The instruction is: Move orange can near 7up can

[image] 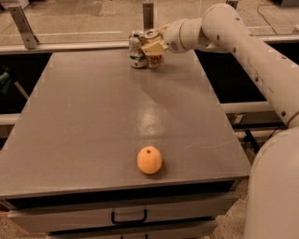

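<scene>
The orange can (155, 59) is copper-orange with a silver top and stands at the far edge of the grey table (93, 116), just right of the 7up can (136, 50). The 7up can is silver-white, and the two cans are almost touching. My gripper (153, 46) reaches in from the right and is opening at the upper part of the orange can. The can's base is at or just above the tabletop.
A round orange fruit (149, 160) lies near the table's front edge. A metal rail and post (148, 14) run behind the far edge. My white arm (243, 42) spans the right side. A drawer handle (128, 217) is below the front.
</scene>
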